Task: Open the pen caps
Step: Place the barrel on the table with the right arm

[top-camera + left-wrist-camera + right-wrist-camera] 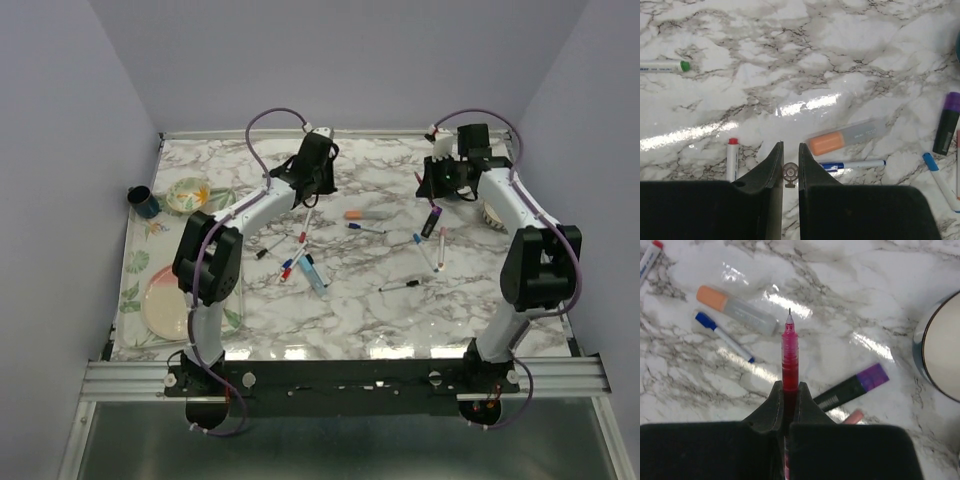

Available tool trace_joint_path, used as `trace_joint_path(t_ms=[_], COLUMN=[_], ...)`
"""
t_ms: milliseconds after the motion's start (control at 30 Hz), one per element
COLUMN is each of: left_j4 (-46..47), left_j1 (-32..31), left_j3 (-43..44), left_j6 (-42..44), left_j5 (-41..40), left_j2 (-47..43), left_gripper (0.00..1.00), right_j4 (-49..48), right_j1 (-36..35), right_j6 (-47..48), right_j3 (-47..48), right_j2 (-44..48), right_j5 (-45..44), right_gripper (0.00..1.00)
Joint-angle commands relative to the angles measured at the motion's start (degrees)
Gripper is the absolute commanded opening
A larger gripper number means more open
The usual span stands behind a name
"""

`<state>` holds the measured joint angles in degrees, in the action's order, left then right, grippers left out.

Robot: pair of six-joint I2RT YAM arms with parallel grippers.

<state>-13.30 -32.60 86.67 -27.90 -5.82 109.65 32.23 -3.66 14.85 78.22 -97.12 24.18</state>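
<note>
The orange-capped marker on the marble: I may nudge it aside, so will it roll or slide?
The orange-capped marker looks round-bodied and lies flat on glossy marble, so it probably rolls sideways easily. Its smooth, clear plastic barrel likely slides too, and seems light.

the worktop [850,45] looks like glossy marble-patterned laminate, throwing bright glare ahead of the left claw [790,155]. its fingers [771,165] are matt black plastic. the red pen [789,352] in the right claw [789,400] is translucent plastic with a metal tip.
</note>
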Motion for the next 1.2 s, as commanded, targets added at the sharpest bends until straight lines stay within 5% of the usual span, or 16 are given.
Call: trace_joint_path(t_ms=[0, 333, 1167], left_j4=[-11.2, -26.9, -33.0], left_j1=[3.1, 4.5, 5.4], left_j3=[10.9, 39.2, 43.3], left_j6=[5.0, 8.3, 8.0], left_j5=[4.8, 4.2, 5.6], left_j2=[9.2, 27.2, 34.5], left_gripper=[0.00, 0.01, 0.20], right_j4=[4.3, 6.5, 12.3], right_j1=[-1.8, -3.1, -4.1], right_j6=[-8.3, -10.1, -7.0], right_j3=[11.2, 21.3, 30.0], right_j2=[-11.3, -22.2, -33.1], right_j5=[-1.2, -7.0, -11.4], right_gripper=[0.01, 0.08, 0.21])
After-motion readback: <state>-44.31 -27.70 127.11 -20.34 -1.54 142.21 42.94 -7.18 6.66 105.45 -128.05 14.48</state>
